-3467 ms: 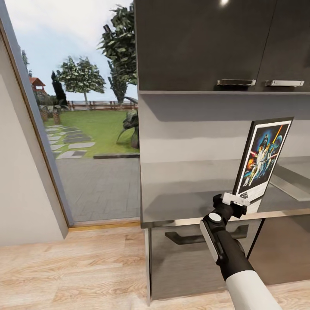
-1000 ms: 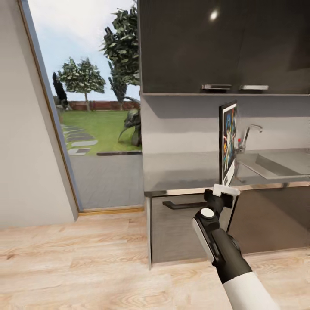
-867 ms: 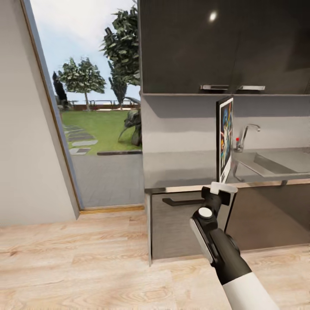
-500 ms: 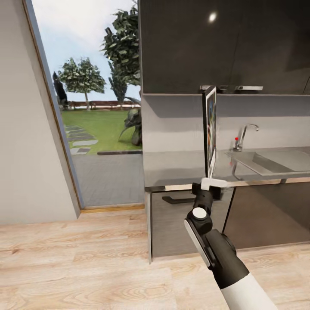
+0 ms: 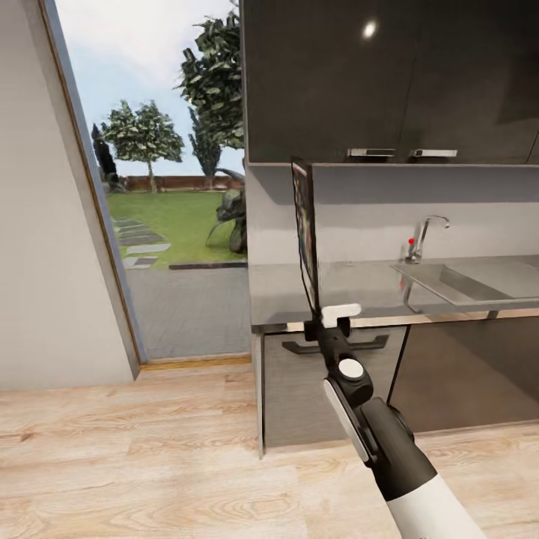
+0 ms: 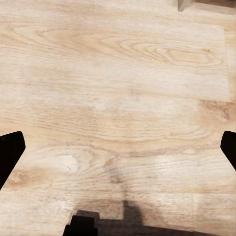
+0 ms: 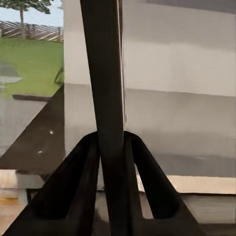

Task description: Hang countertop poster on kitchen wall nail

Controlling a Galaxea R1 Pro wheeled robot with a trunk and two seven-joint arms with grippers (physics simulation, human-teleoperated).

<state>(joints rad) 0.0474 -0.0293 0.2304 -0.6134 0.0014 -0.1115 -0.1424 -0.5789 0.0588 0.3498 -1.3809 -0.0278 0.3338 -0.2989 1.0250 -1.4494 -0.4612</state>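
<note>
Since half a second ago, swung leftward across the head view: the poster (image 5: 304, 228) and the right gripper (image 5: 323, 320) beneath it, from just right of the counter's middle toward the counter's left end, the poster turned so that little more than its dark edge and a thin strip of artwork faces the camera. Held upright, clear of the kitchen countertop (image 5: 449, 296), bottom edge clamped between the right gripper's fingers (image 7: 78, 182), which press against both faces of the thin black frame in the right wrist view. From the gripper, poster rising toward 12 o'clock, top edge near the underside of the dark upper cabinets (image 5: 389, 75). Sink (image 5: 479, 281) and chrome tap (image 5: 423, 236) off toward 3 o'clock of the poster, well apart from it. Dark drawer handle (image 5: 337, 346) just behind the gripper. Glass door (image 5: 165, 209) to the garden toward 9 o'clock, plain off-white wall (image 5: 45, 262) beyond that at the far left. Left gripper (image 6: 118, 157) over bare wooden floor (image 6: 118, 88), dark fingertips (image 6: 10, 155) wide apart at opposite edges of the left wrist view, nothing between them.
</note>
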